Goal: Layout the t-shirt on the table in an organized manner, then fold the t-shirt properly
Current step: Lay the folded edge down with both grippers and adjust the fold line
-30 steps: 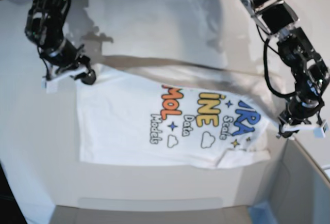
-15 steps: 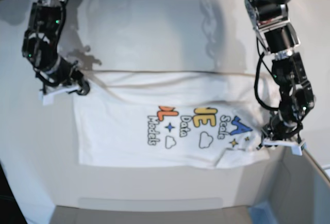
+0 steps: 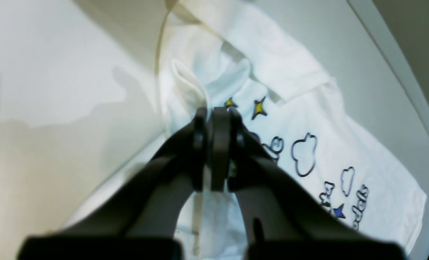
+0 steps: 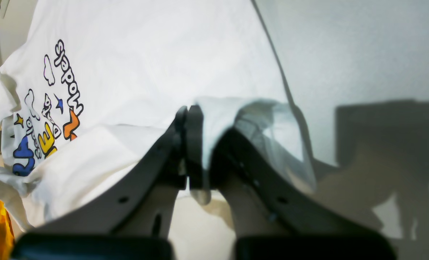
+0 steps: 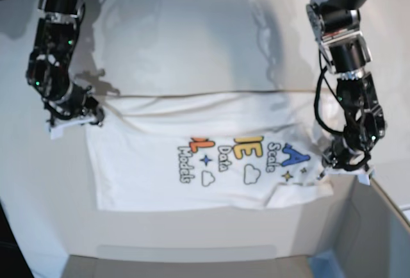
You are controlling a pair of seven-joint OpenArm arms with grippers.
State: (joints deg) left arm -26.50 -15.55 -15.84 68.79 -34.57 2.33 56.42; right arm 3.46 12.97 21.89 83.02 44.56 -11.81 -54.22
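The t-shirt lies on the table, print side up, its upper part folded over toward the graphic. The left gripper is clamped on a pinch of cloth beside the yellow stars. The right gripper is clamped on the opposite end's folded edge.

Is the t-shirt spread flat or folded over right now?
Folded over: the t-shirt's far part overlaps and hides the print's top.
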